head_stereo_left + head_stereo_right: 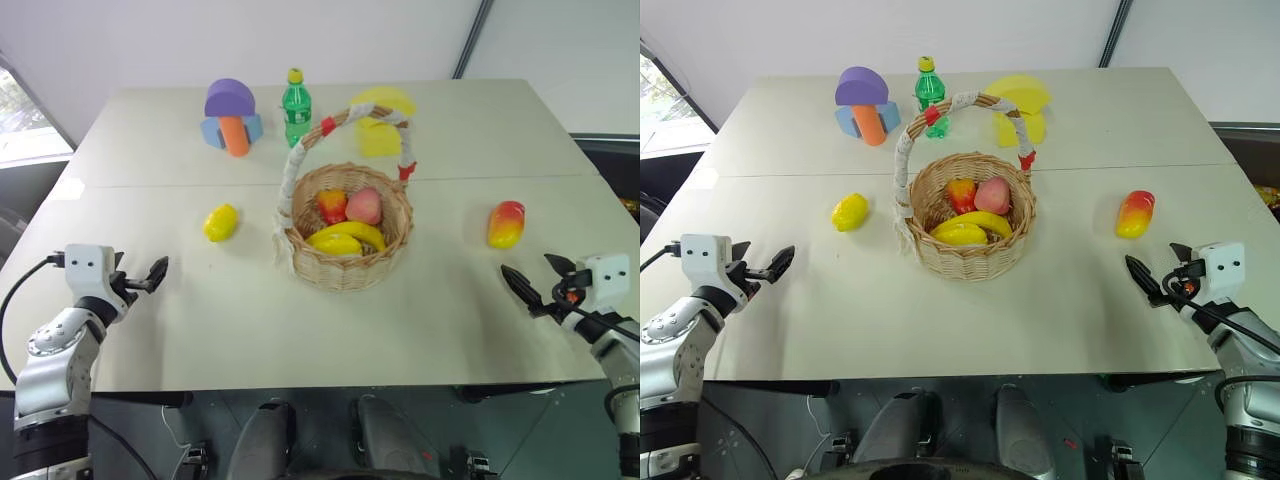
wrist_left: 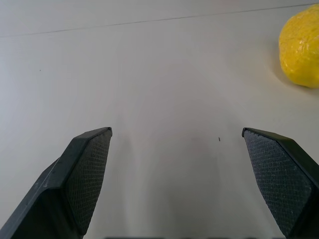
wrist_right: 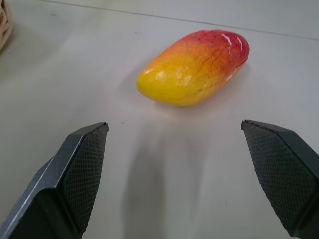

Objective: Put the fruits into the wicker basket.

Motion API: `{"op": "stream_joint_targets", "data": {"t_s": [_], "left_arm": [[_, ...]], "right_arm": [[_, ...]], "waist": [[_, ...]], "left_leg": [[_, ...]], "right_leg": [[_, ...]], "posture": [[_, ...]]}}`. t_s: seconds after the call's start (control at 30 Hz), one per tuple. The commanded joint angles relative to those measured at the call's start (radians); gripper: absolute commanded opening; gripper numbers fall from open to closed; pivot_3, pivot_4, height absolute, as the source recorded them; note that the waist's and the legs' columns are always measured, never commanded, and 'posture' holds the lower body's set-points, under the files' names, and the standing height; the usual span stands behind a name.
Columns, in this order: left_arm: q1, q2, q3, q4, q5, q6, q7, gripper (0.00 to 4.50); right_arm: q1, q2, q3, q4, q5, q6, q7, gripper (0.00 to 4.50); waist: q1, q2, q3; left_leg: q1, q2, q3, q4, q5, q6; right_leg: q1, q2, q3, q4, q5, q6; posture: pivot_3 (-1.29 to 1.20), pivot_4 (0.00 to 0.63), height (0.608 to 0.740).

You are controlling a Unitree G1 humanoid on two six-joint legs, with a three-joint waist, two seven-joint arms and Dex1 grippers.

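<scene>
Wicker basket (image 1: 345,262) — mid-table, holding banana, peach and another fruit.
Lemon (image 1: 221,222) left, mango (image 1: 506,224) right, both loose on table (image 1: 250,310).
Left gripper (image 1: 157,272), right gripper (image 1: 530,285) — spread wide, empty.
Risk: smooth rounded fruit likely rolls from off-centre pinch; arched handle could snag an arm.

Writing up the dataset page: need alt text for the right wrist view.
A red-and-yellow toy mango lies on the pale table, just ahead of the open right end effector, whose two black fingers stand wide apart and empty. A sliver of wicker basket shows at the edge.
</scene>
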Motion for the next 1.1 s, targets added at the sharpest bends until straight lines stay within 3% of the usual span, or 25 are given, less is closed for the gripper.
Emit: {"op": "stream_joint_targets", "data": {"t_s": [0.03,0.5,0.77,1.1], "left_arm": [[-0.006,0.005,0.007,-0.015,-0.007,-0.018,-0.011,4.50],[-0.029,-0.015,-0.005,-0.023,0.000,-0.013,0.012,4.50],[-0.133,-0.016,-0.073,-0.116,-0.086,0.096,-0.055,4.50],[-0.348,0.022,-0.242,-0.047,0.035,0.267,0.024,4.50]], "right_arm": [[-0.014,0.000,-0.009,-0.030,0.008,-0.012,-0.002,4.46],[-0.014,-0.005,-0.004,-0.069,0.019,0.009,0.012,4.46],[0.011,-0.046,-0.009,-0.352,0.118,0.148,0.045,4.46],[-0.021,-0.089,0.110,-0.745,0.307,0.361,0.024,4.46]], "waist": [[0.000,0.000,0.000],[0.000,0.000,0.000],[0.002,0.000,0.000],[-0.001,-0.001,0.000]], "left_leg": [[0.000,0.000,0.000,0.000,0.000,0.000],[0.000,0.000,0.000,0.000,0.000,0.000],[0.000,0.000,0.000,0.000,0.000,0.000],[0.000,0.000,-0.001,0.000,0.000,0.000]], "right_leg": [[0.000,0.000,0.000,0.000,0.000,0.000],[0.000,0.000,0.000,0.000,0.000,0.000],[0.000,0.000,0.000,0.000,0.000,0.000],[0.000,0.001,-0.001,0.000,0.000,0.000]], "posture": [[0.00,0.150,0.740],[0.00,0.150,0.740],[0.00,0.150,0.740],[0.00,0.150,0.740]]}}
